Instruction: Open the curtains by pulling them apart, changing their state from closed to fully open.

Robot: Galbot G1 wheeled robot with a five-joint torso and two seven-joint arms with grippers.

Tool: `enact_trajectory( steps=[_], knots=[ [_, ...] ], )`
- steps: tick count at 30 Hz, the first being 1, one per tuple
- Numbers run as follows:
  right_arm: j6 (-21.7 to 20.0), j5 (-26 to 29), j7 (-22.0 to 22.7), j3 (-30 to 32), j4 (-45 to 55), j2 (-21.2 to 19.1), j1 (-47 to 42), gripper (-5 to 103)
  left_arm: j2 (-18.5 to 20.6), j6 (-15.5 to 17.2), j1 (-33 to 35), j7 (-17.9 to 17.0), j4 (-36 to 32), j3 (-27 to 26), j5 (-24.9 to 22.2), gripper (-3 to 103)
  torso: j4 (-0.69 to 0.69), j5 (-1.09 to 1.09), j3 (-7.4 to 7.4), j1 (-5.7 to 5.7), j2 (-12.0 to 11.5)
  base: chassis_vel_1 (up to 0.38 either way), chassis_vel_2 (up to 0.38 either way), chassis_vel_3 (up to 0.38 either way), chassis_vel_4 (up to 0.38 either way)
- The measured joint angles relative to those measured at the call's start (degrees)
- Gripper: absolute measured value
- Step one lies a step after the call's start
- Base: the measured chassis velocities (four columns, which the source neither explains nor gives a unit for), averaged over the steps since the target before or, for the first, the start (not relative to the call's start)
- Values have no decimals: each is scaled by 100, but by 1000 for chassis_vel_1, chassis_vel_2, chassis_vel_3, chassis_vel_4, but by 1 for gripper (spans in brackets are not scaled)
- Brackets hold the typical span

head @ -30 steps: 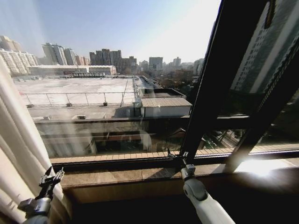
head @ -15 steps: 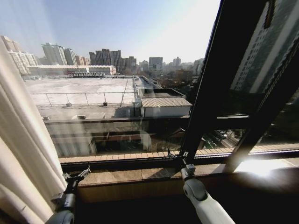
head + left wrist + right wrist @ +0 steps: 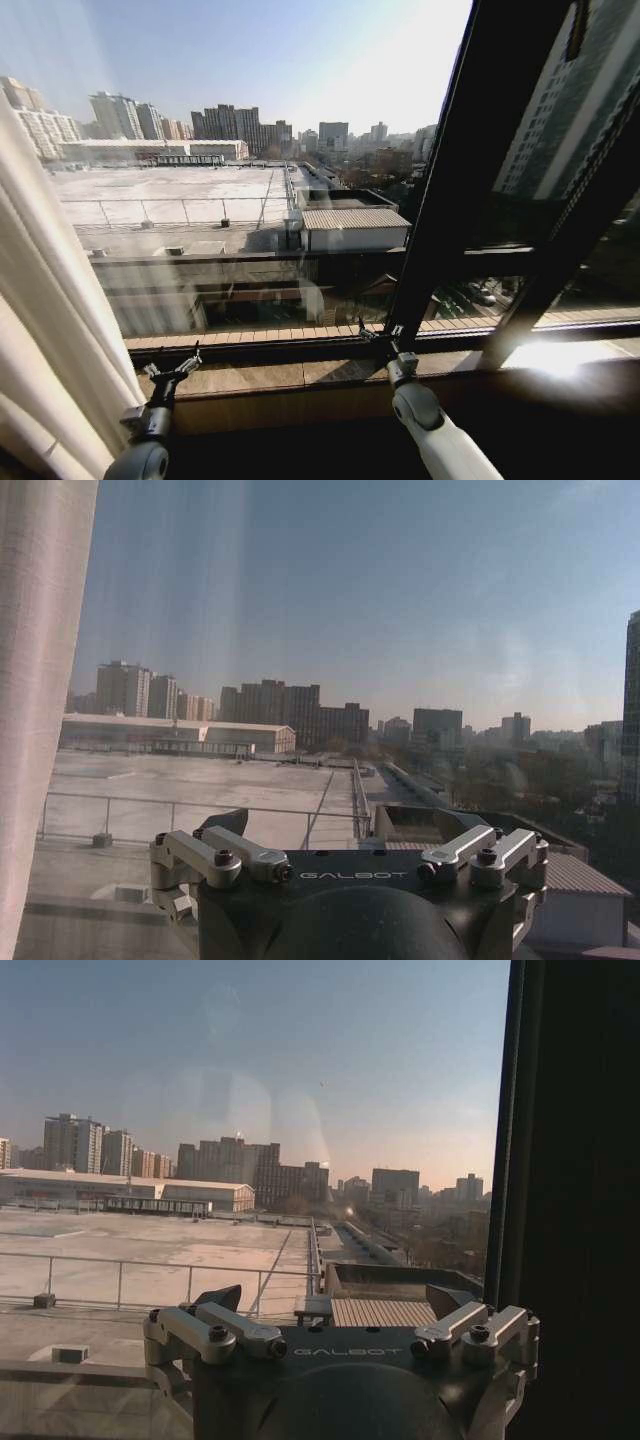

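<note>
1. A wide window looks out over a sunlit city, with a flat rooftop in front and tall buildings on the skyline under a clear sky
2. A thick black window frame bar slants down the right side of the head view; the same dark bar fills the edge of the right wrist view
3. The curtains hang gathered at the far left of the head view, white and pleated, and the glass between them and the frame bar is uncovered; in the left wrist view a strip of the same fabric runs along one edge
4. A brown window sill runs below the glass, with a bright patch of sun on its right part
5. The right arm reaches up to the foot of the frame bar, where the right tool sits at the sill; its fingers stand apart, empty
6. The left tool hovers over the left part of the sill, just beside the curtains and apart from them, its fingers spread and holding nothing
</note>
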Motion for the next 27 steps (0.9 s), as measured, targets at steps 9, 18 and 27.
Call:
enact_trajectory(
  steps=[9,18,27],
  knots=[
    [0,0,0,0,0,0,0,100,5,-2,-1,4,5,-5,-5,100,0,0,0,0,0,0,0,0,0],
    [0,0,0,0,0,0,0,100,8,-1,-2,7,6,-10,-8,100,1,-1,0,0,0,-17,-17,26,21],
    [0,0,0,0,0,0,0,100,9,-1,-1,8,7,-13,-9,100,0,0,0,0,0,-182,-183,178,182]
  ],
)
